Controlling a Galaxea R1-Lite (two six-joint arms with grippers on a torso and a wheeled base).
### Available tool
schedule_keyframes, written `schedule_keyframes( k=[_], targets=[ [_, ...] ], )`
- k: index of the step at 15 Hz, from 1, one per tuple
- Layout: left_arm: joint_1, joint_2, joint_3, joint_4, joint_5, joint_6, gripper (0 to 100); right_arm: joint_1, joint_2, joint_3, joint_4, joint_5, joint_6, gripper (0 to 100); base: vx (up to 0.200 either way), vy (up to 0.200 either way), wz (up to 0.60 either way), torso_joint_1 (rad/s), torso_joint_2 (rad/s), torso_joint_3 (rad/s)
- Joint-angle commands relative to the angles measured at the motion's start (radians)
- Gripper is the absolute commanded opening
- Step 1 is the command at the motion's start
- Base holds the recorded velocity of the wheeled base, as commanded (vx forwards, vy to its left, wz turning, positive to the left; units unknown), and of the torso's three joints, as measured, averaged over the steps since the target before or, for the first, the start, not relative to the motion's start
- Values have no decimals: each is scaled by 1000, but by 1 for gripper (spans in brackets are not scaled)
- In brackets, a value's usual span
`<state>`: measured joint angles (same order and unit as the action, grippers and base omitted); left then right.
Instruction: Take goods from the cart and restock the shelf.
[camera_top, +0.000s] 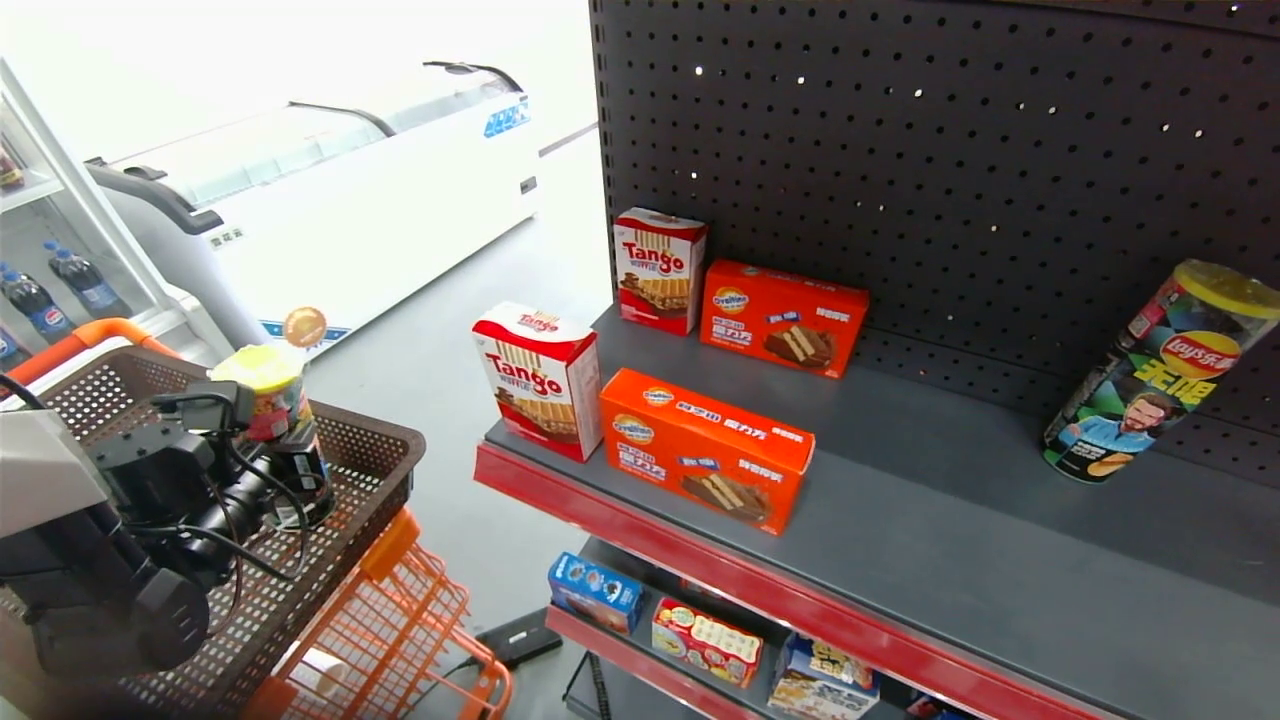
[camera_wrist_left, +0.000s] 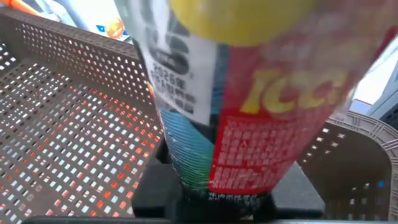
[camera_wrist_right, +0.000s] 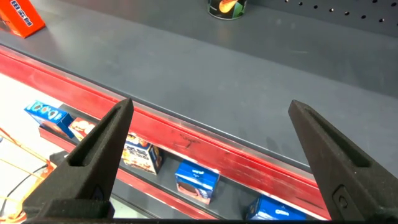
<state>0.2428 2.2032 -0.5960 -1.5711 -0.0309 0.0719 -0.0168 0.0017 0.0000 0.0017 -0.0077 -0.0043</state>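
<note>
A chips can with a yellow lid (camera_top: 268, 392) stands upright in the brown cart basket (camera_top: 385, 450), and my left gripper (camera_top: 288, 462) is shut on its lower part. Up close, the can (camera_wrist_left: 249, 118) shows a red and teal label, with the gripper (camera_wrist_left: 217, 196) clamped at its base. My right gripper (camera_wrist_right: 210, 111) hangs open and holds nothing, just in front of the grey shelf (camera_wrist_right: 249, 74) and its red front edge (camera_wrist_right: 205, 143). A second chips can (camera_top: 1160, 375) stands upright near the pegboard at the shelf's right.
On the shelf's left stand two wafer boxes (camera_top: 540, 380) (camera_top: 658, 268) and two orange boxes (camera_top: 705, 448) (camera_top: 783, 316). The grey shelf (camera_top: 950, 500) has free room in its middle and right. Lower shelves hold small boxes (camera_top: 596, 590). A white freezer (camera_top: 340, 200) stands behind.
</note>
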Motion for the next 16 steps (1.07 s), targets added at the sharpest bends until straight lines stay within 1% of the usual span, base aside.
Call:
schedule_keyframes(
  k=[1, 2, 3, 4, 5, 6, 7, 8, 9, 10, 11, 12, 13, 14, 15, 16],
  targets=[
    [4, -94, -4, 2, 2, 3, 0, 0, 1, 0, 0, 0, 0, 100, 0, 0, 0, 0, 0, 0],
    [4, -154, 8, 11, -7, 5, 0, 0, 1, 0, 0, 0, 0, 100, 0, 0, 0, 0, 0, 0],
    [3, -218, 24, 54, -24, 5, 0, 0, 1, 0, 0, 0, 0, 100, 0, 0, 0, 0, 0, 0],
    [0, -307, 38, 138, -61, -1, 0, 0, 1, 0, 0, 0, 0, 100, 0, 0, 0, 0, 0, 0],
    [-3, -352, 39, 171, -84, -7, 0, 0, 1, 0, 0, 0, 0, 100, 0, 0, 0, 0, 0, 0],
    [-10, -447, 58, 181, -115, -18, 0, 0, 1, 0, 0, 0, 0, 100, 0, 0, 0, 0, 0, 0],
    [-10, -450, 59, 181, -116, -18, 0, 0, 1, 0, 0, 0, 0, 100, 0, 0, 0, 0, 0, 0],
    [-66, -568, 102, 206, -155, -20, 0, 0, 1, 0, 0, 0, 0, 100, 0, 0, 0, 0, 0, 0],
    [-103, -626, 108, 267, -155, -20, 0, 0, 1, 0, 0, 0, 0, 100, 0, 0, 0, 0, 0, 0],
    [-109, -646, 107, 310, -155, -12, 0, 0, 1, 0, 0, 0, 0, 100, 0, 0, 0, 0, 0, 0],
    [-128, -660, 130, 313, -161, -12, 0, 0, 1, 0, 0, 0, 0, 100, 0, 0, 0, 0, 0, 0],
    [-171, -698, 170, 312, -165, -26, 0, 0, 1, 0, 0, 0, 0, 100, 0, 0, 0, 0, 0, 0],
    [-221, -743, 216, 325, -235, -63, 0, 0, 1, 0, 0, 0, 0, 100, 0, 0, 0, 0, 0, 0],
    [-247, -752, 254, 324, -325, -72, 0, 0, 1, 0, 0, 0, 0, 100, 0, 0, 0, 0, 0, 0],
    [-250, -760, 272, 325, -412, -73, 0, 0, 1, 0, 0, 0, 0, 100, 0, 0, 0, 0, 0, 0],
    [-252, -764, 271, 327, -443, -73, 0, 0, 1, 0, 0, 0, 0, 100, 0, 0, 0, 0, 0, 0]
  ],
)
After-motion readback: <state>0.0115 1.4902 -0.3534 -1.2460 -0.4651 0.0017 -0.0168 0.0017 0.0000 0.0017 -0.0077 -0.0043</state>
